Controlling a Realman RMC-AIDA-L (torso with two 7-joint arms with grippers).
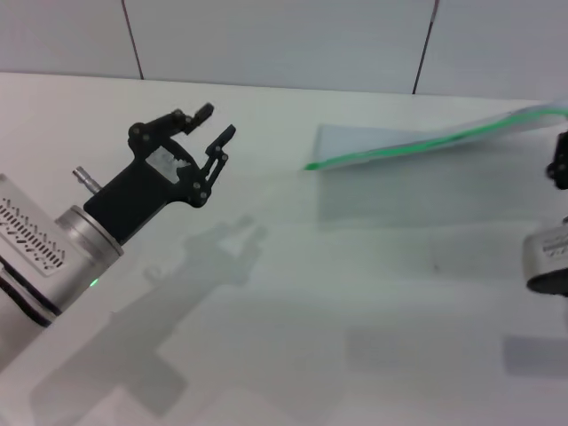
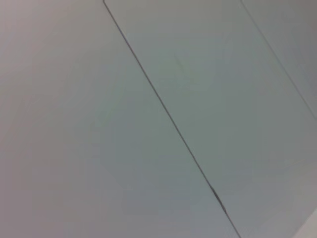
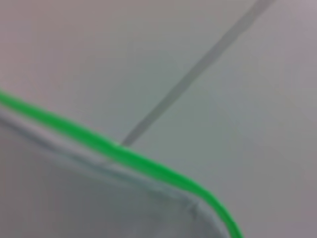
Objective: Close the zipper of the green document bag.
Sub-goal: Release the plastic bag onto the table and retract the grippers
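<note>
The green document bag (image 1: 359, 140) hangs tilted above the white table at the right, casting a shadow beneath it. Its zipper (image 1: 399, 148) runs as a bright green strip along the near long edge, rising toward the right. My right gripper (image 1: 559, 164) sits at the frame's right edge, at the bag's raised end, and seems shut on it. The right wrist view shows the zipper (image 3: 124, 153) curving round a corner of the bag (image 3: 74, 203). No slider shows. My left gripper (image 1: 219, 121) is open and empty, raised at the left, well apart from the bag.
The white table (image 1: 293, 293) stretches across the view, with a tiled wall (image 1: 266, 40) behind it. The left wrist view holds only pale panels crossed by a dark seam (image 2: 163, 109).
</note>
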